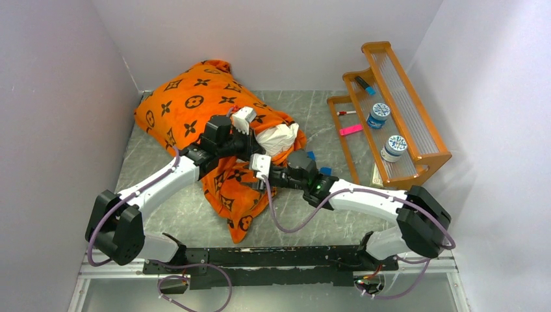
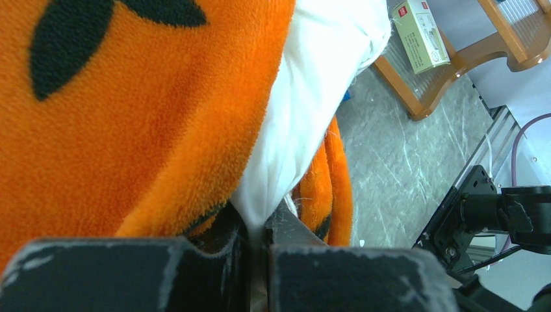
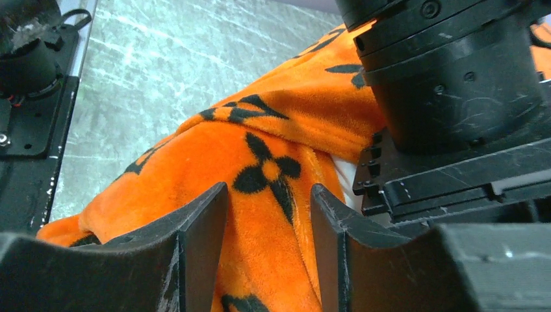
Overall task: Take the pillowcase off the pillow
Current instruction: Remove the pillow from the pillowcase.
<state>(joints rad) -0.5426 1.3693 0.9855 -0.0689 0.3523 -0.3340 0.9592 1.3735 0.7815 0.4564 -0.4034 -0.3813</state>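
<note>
barely begun, by the look of it: at left, pillowcase point(image 1: 195, 104) covering most of pillow point(image 1: 281, 135) on the worktop point(image 1: 188, 221). left end effector point(image 2: 258, 260) clamped on the bared white corner; right end effector point(image 3: 266, 253) parted astride an orange fold. nearly all the stripping yet to do.

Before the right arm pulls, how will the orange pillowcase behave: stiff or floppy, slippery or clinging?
Probably floppy: the pillowcase lies in soft folds and bunches around the pillow. Its fuzzy pile looks clinging, so it may drag on the pillow rather than slip. It is likely light for its size: thin cloth, no stiff parts visible.
</note>
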